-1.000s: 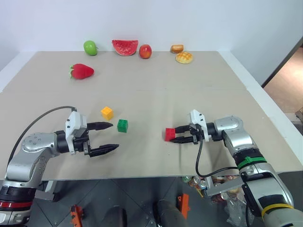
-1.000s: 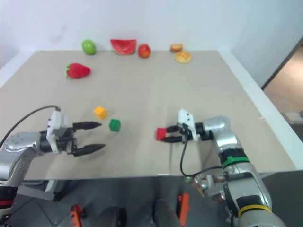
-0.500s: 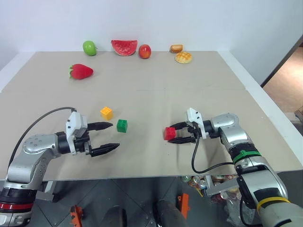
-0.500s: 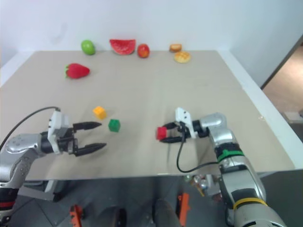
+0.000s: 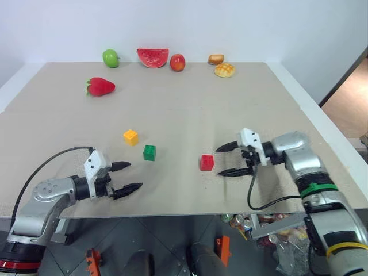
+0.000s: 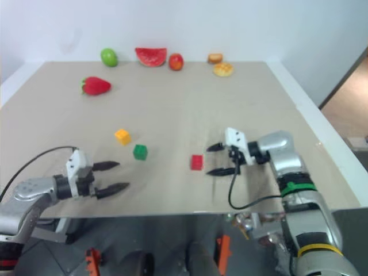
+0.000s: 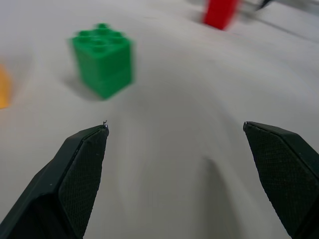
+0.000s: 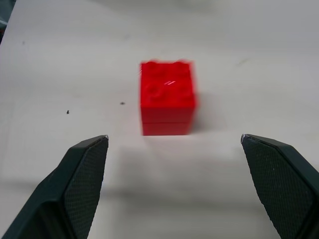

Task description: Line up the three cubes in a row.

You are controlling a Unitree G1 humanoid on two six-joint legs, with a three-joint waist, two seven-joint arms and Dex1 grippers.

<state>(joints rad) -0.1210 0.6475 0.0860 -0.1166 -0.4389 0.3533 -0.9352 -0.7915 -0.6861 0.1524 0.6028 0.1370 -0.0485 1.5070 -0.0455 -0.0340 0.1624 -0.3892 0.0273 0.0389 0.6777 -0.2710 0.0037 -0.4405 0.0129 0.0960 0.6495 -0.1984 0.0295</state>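
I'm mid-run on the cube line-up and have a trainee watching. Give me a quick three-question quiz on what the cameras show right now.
1. True or false: the right hand is holding the red cube.
2. Which cube lies nearest the left hand? A) yellow cube B) green cube C) red cube
3. Fill in: the toy fruits, such as the strawberry and watermelon slice, lie toward the ____ side of the table.

Key
1. False. The right hand is open and the red cube stands free on the table just in front of its fingers.
2. B.
3. Far. They lie well apart from the cubes.
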